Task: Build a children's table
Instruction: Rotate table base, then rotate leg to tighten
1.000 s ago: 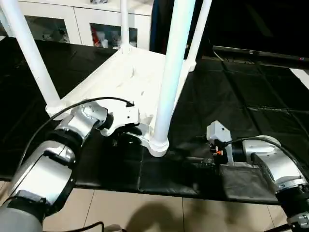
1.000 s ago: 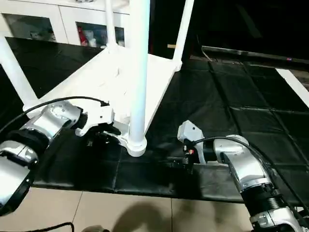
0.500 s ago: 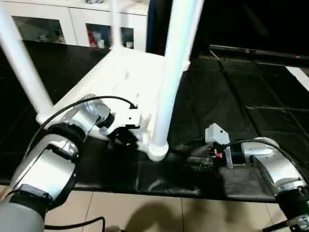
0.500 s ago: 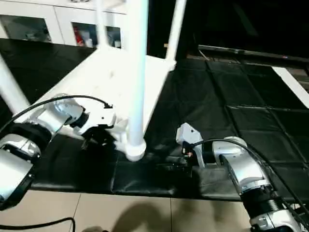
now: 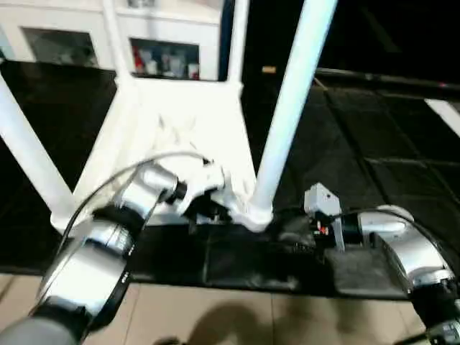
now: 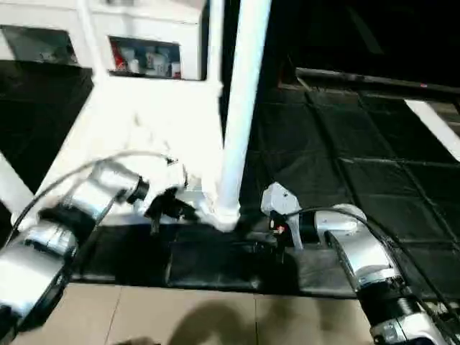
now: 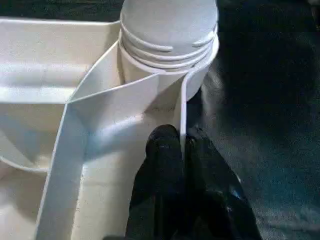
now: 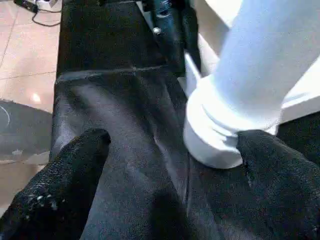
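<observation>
I see the children's table (image 5: 180, 118) lying upside down on a black-covered work table (image 5: 359, 144), its white legs (image 5: 291, 108) pointing up. My left gripper (image 7: 182, 150) has its black fingers (image 7: 162, 155) pinched tight on the thin edge wall of the top, just beside the nearest corner socket (image 7: 167, 55). My right gripper (image 8: 170, 165) rests low over the black cover, fingers spread wide and holding nothing, beside that same leg's base. Pale floor tiles (image 5: 237, 316) lie below the work table; a white cabinet (image 5: 162, 43) with glass doors stands behind.
</observation>
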